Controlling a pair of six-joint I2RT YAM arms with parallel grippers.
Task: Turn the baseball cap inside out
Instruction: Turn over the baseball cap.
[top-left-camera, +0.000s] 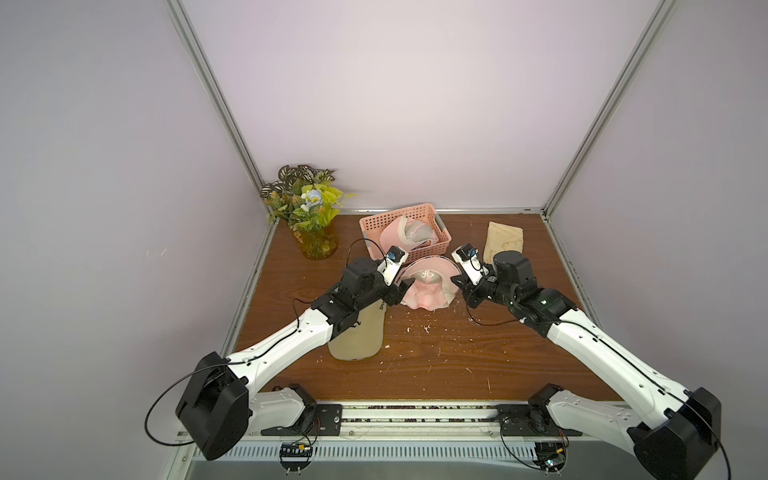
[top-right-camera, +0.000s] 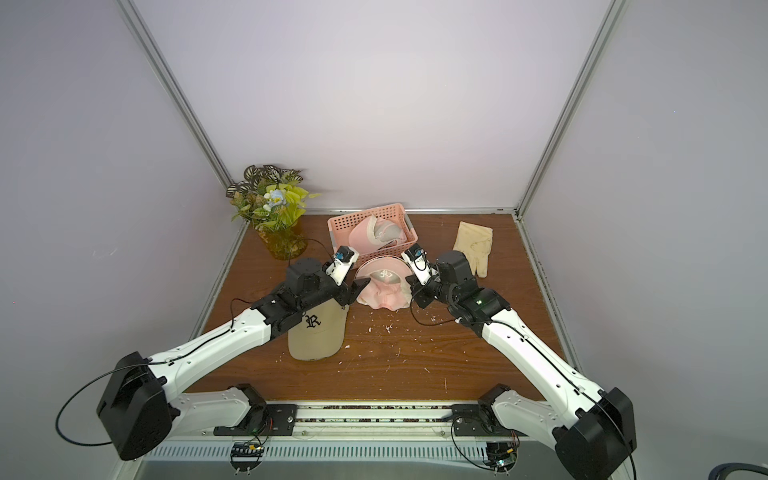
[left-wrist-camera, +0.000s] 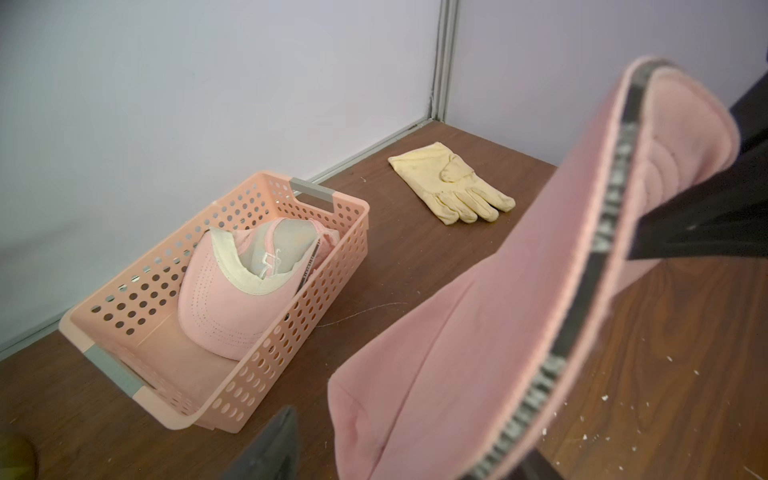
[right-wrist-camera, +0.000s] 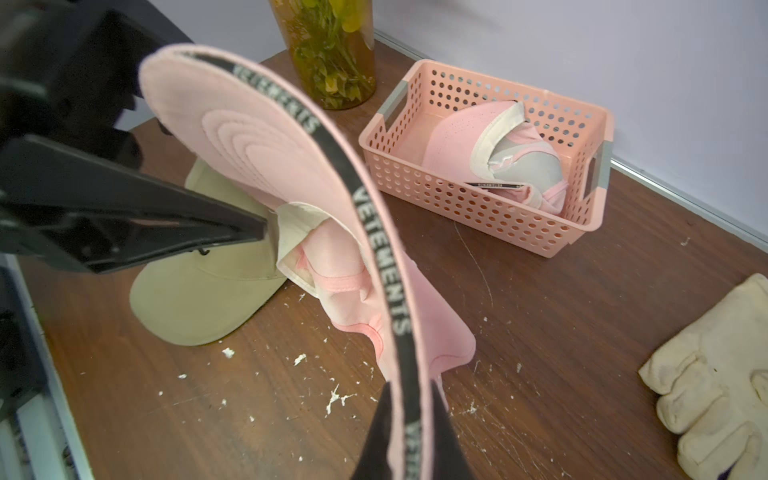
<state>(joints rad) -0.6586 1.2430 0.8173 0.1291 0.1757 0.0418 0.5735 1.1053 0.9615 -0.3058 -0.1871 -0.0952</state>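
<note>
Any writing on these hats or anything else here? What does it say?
"VETEMENTS": repeated along the black band of the pink cap.
"R": black letter on the beige cap.
Too small or hidden: the strip on the other pink cap in the basket, pale stitching on the pink cap, dark print on the beige cap.
</note>
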